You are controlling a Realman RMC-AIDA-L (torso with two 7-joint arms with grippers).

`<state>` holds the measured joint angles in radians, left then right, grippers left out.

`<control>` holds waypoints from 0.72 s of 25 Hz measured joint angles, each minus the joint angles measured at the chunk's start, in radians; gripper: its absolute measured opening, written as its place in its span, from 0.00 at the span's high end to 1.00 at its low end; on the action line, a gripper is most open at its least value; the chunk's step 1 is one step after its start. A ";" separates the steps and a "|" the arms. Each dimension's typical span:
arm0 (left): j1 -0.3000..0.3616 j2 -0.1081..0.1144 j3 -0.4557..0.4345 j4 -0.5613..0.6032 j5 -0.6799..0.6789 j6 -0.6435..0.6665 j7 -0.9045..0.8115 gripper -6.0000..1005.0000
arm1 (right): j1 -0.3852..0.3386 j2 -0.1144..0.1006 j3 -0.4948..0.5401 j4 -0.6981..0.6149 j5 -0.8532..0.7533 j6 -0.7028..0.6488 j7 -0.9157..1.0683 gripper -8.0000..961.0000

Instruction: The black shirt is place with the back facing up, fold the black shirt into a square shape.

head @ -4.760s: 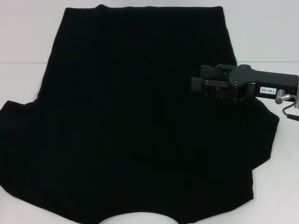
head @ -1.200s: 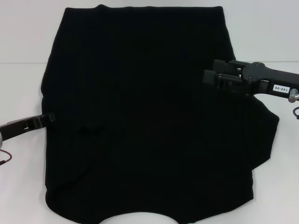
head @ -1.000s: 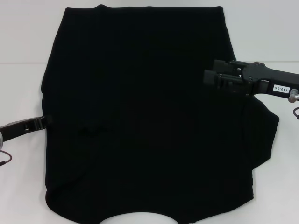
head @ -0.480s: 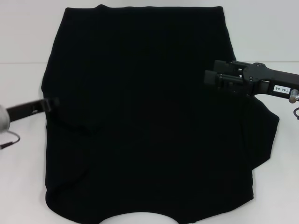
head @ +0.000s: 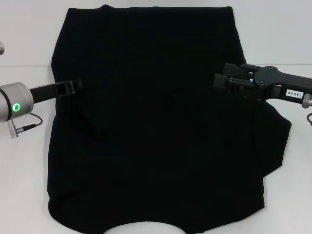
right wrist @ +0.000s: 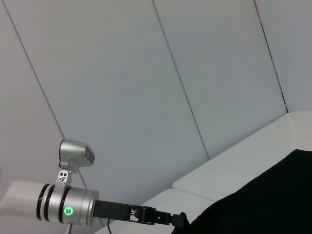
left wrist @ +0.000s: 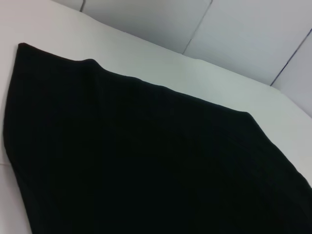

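Observation:
The black shirt [head: 156, 126] lies spread over the white table and fills most of the head view. Its left sleeve is folded in, and its right sleeve [head: 278, 139] still sticks out. My left gripper [head: 75, 87] reaches in from the left over the shirt's left edge. It is shut on the shirt, and a ridge of fabric runs up to its tips. The right wrist view shows this gripper [right wrist: 181, 219] at the shirt's [right wrist: 263, 195] raised edge. My right gripper [head: 220, 78] hovers open above the shirt's right side, holding nothing. The left wrist view shows the shirt, the table and the wall panels.
The white table [head: 24, 185] shows bare on both sides of the shirt and at the near edge. A grey cable [head: 24, 127] hangs from my left wrist. Pale wall panels [right wrist: 146, 73] stand behind the table.
The left sleeve was folded in earlier. In the last second my left gripper rose from the shirt's left edge and moved inward and farther back, drawing that edge with it. The right gripper stayed put.

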<state>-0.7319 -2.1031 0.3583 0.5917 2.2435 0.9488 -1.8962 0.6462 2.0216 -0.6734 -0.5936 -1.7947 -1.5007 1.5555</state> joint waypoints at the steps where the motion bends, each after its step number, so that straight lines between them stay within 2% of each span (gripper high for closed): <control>1: -0.002 -0.003 0.002 -0.001 -0.002 -0.010 0.000 0.96 | 0.000 0.000 0.000 0.000 0.000 0.000 0.000 0.27; 8: -0.023 -0.015 0.003 -0.030 -0.030 -0.035 0.014 0.89 | 0.003 0.000 0.003 0.000 0.001 0.000 0.000 0.27; 12: -0.024 -0.021 0.010 -0.030 -0.054 -0.030 0.014 0.74 | 0.004 -0.001 0.004 0.000 0.002 0.001 0.000 0.27; 15: -0.008 -0.015 0.013 -0.026 -0.055 -0.019 0.010 0.66 | 0.003 -0.007 0.006 0.000 0.002 0.001 0.006 0.27; 18: 0.026 -0.001 0.013 -0.021 -0.048 0.027 -0.010 0.60 | -0.001 -0.016 0.014 0.000 0.002 0.000 0.014 0.27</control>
<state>-0.7060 -2.1040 0.3715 0.5707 2.1960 0.9754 -1.9065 0.6456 2.0055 -0.6594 -0.5935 -1.7931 -1.5005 1.5696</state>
